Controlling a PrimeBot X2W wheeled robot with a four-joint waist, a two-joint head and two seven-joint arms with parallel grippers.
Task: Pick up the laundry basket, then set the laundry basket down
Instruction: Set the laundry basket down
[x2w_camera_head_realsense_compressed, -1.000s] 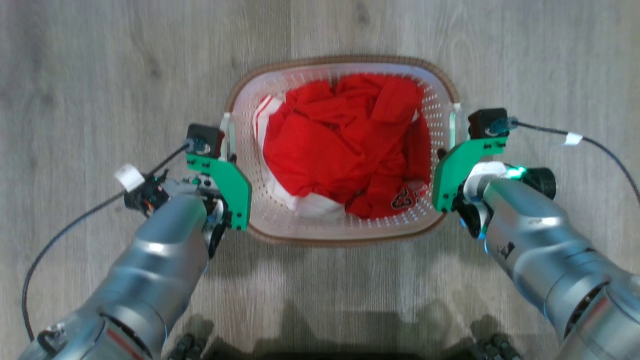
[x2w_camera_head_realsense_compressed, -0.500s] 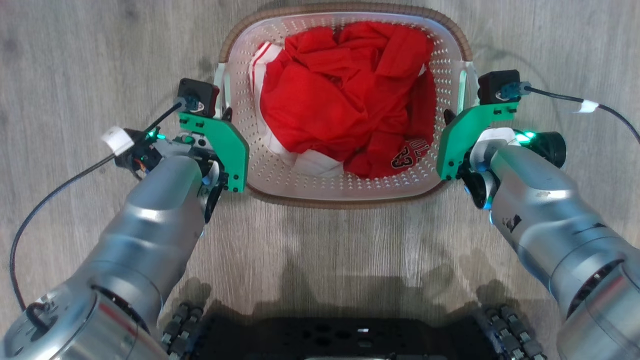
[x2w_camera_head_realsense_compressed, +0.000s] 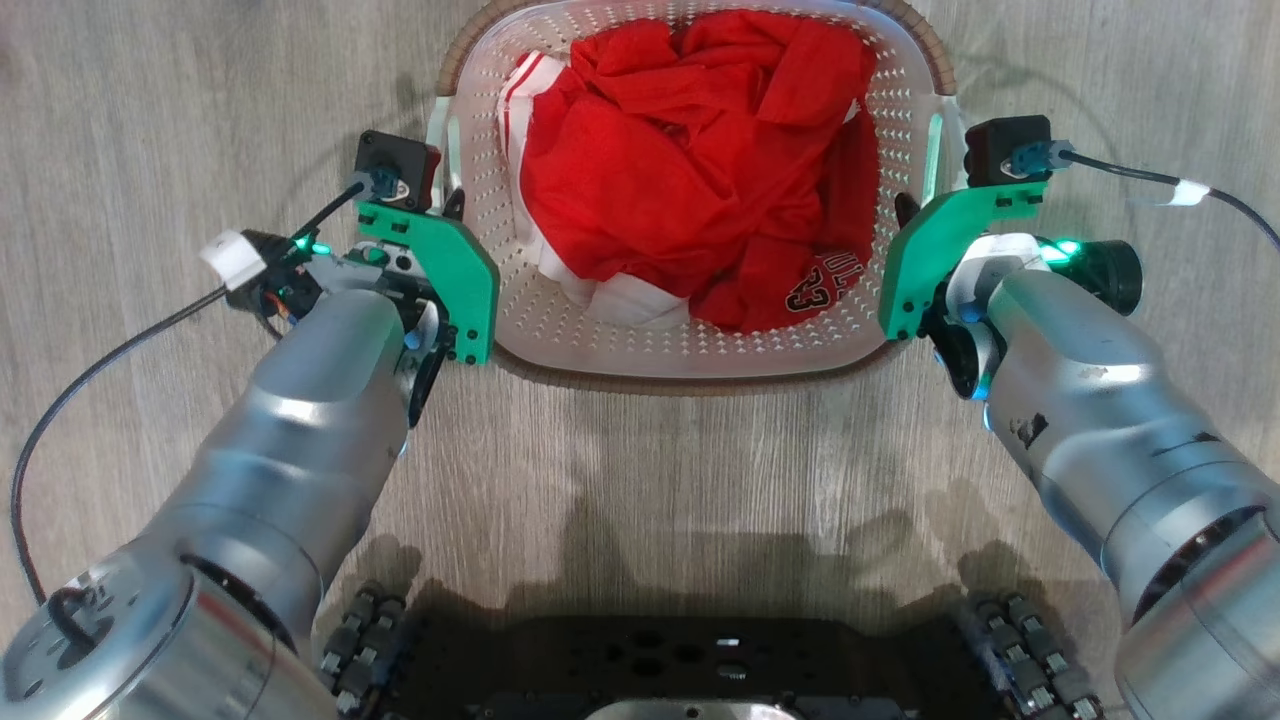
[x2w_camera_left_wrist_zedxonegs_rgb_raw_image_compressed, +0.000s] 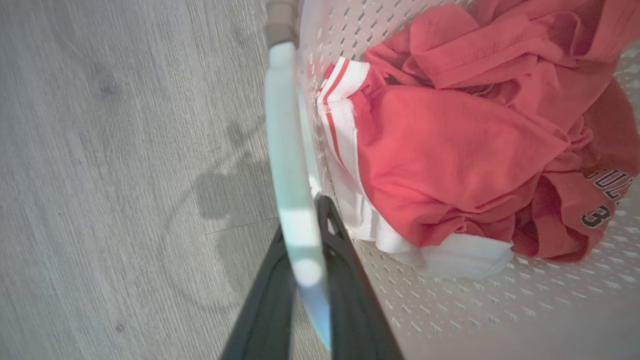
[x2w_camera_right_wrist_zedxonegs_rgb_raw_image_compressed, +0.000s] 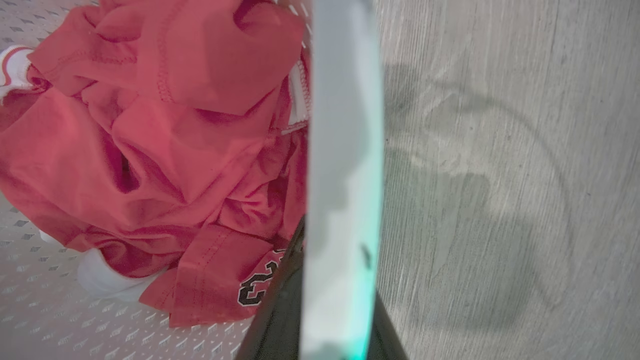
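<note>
The laundry basket (x2w_camera_head_realsense_compressed: 680, 385) is white and perforated with a brown rim, and sits at the top centre of the head view, over a wood floor. Red and white clothes (x2w_camera_head_realsense_compressed: 690, 170) fill it. My left gripper (x2w_camera_head_realsense_compressed: 452, 208) is at its left side, and in the left wrist view this gripper (x2w_camera_left_wrist_zedxonegs_rgb_raw_image_compressed: 302, 220) is shut on the white left handle (x2w_camera_left_wrist_zedxonegs_rgb_raw_image_compressed: 290, 150). My right gripper (x2w_camera_head_realsense_compressed: 905, 215) is at the right side. The right wrist view shows that gripper (x2w_camera_right_wrist_zedxonegs_rgb_raw_image_compressed: 340, 240) shut on the right handle (x2w_camera_right_wrist_zedxonegs_rgb_raw_image_compressed: 342, 125), with a dark finger on each side.
Grey wood-look floor (x2w_camera_head_realsense_compressed: 150, 120) lies all around. My dark wheeled base (x2w_camera_head_realsense_compressed: 700, 670) lies along the bottom edge, with a wide strip of floor between it and the basket. Black cables (x2w_camera_head_realsense_compressed: 110, 360) trail outward from both wrists.
The whole head view has shifted and my base has come into sight. The basket now looks larger and higher in the picture, with both grippers still on its handles.
</note>
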